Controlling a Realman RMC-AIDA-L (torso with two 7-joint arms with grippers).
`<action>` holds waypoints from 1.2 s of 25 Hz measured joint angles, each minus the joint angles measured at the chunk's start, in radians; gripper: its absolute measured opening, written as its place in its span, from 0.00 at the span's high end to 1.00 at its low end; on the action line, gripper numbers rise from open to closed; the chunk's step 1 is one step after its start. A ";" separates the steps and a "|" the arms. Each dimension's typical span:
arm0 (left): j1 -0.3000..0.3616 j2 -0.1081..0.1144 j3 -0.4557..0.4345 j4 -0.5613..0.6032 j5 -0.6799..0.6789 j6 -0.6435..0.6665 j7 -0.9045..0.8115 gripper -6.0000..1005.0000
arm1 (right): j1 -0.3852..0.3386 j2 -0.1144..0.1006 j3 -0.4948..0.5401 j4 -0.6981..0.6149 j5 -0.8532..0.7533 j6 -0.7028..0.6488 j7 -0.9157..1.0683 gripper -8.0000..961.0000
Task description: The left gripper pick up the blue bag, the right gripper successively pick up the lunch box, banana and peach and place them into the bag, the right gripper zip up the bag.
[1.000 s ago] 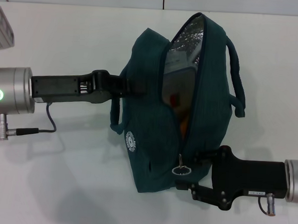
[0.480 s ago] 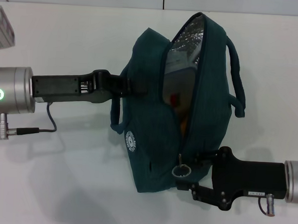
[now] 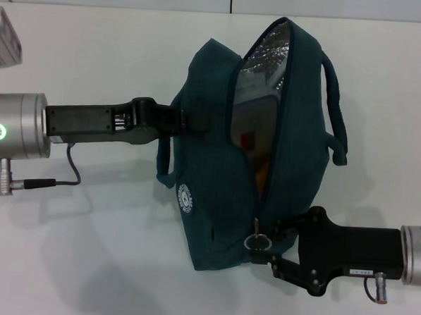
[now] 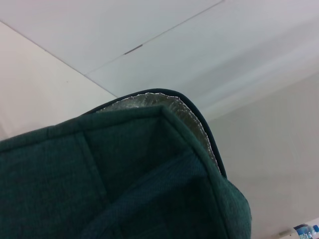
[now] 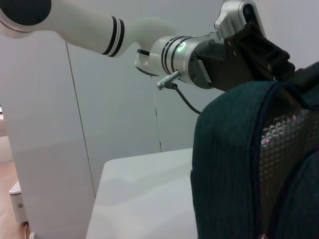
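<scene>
The blue bag point(image 3: 216, 193) stands open on the table, its silver lining point(image 3: 266, 58) showing. My left gripper point(image 3: 192, 121) is shut on the bag's left side near a handle. Inside the bag I see the lunch box point(image 3: 249, 124) with its red sticker, and an orange bit of the banana point(image 3: 262, 176). The peach is hidden. My right gripper point(image 3: 268, 239) is at the bag's near end, open, with its fingers on either side of the zipper's ring pull point(image 3: 257, 241). The bag also shows in the left wrist view point(image 4: 99, 179) and the right wrist view point(image 5: 229, 164).
The white table point(image 3: 85, 264) stretches all round under the bag. The bag's right handle point(image 3: 334, 114) sticks out to the right. In the right wrist view the left arm point(image 5: 199, 55) is above the bag and a white wall stands behind the table.
My right gripper has shifted slightly down and towards the bag's near end, closing in on the ring pull. The left gripper and the bag have hardly moved.
</scene>
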 joint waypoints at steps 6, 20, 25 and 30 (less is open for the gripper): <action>0.000 0.000 0.000 0.000 -0.001 0.000 0.000 0.96 | 0.000 0.000 -0.001 0.001 0.000 0.007 0.004 0.76; -0.002 0.000 0.000 0.000 -0.002 0.000 0.000 0.96 | 0.000 0.000 -0.001 0.001 -0.002 0.029 0.001 0.89; -0.003 0.000 -0.002 0.000 -0.002 0.000 0.000 0.96 | -0.002 -0.001 0.001 -0.004 -0.001 0.020 -0.001 0.97; 0.005 0.001 -0.006 0.000 -0.002 0.000 0.000 0.95 | -0.015 -0.014 0.039 -0.010 -0.001 -0.047 -0.003 0.98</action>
